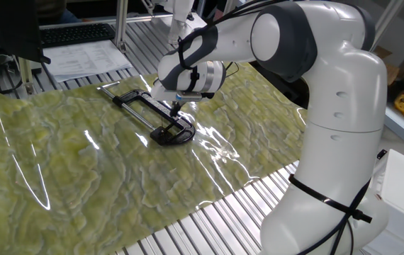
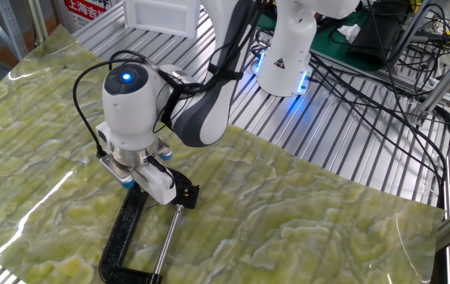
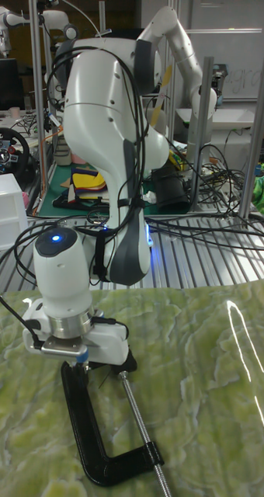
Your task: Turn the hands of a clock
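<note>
One black C-clamp lies flat on the green marbled sheet [image 2: 304, 213], its long axis running from the gripper [image 2: 148, 183] toward the sheet's near edge in the other fixed view, silver rod [image 2: 166, 241] alongside. Whether the gripper's jaws are parted cannot be told. Ribbed metal table [image 2: 367, 150] surrounds the sheet.

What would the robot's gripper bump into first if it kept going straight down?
Most likely the black C-clamp lying on the green marbled sheet. The gripper points down right over the clamp's frame, near its jaw end. Whether it touches already is hidden.
</note>
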Robot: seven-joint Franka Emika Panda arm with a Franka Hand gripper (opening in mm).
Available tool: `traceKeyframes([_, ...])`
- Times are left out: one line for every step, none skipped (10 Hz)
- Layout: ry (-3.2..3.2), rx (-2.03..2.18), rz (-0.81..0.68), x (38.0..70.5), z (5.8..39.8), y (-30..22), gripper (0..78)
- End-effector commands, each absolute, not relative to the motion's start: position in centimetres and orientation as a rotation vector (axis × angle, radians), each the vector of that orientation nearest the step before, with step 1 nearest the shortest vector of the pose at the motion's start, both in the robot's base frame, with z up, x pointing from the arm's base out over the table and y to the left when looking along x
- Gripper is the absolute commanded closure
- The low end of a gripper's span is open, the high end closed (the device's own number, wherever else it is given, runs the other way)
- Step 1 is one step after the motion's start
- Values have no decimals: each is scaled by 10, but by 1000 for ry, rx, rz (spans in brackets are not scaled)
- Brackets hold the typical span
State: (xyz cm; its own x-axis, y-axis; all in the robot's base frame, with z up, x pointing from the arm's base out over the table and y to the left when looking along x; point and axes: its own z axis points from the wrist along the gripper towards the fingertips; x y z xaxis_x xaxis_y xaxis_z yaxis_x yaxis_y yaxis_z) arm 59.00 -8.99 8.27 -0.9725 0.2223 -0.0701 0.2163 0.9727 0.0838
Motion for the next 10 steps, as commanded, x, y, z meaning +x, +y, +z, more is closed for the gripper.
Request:
traceKeyframes([3059,353,76,588,82,-90,776])
traceKeyframes([3060,349,67,587,82,-90,776])
traceKeyframes([3061,345,69,587,82,-90,776])
traceKeyframes([3062,347,72,586,82,-90,776])
traceKeyframes([3062,354,71,585,82,-89,776])
traceKeyframes([3061,361,72,584,81,-89,776])
traceKeyframes([3061,364,72,584,81,-89,776])
traceKeyframes([3065,379,75,584,80,-89,776])
traceKeyframes([3065,379,75,584,80,-89,776])
traceKeyframes([3066,382,77,584,80,-89,776])
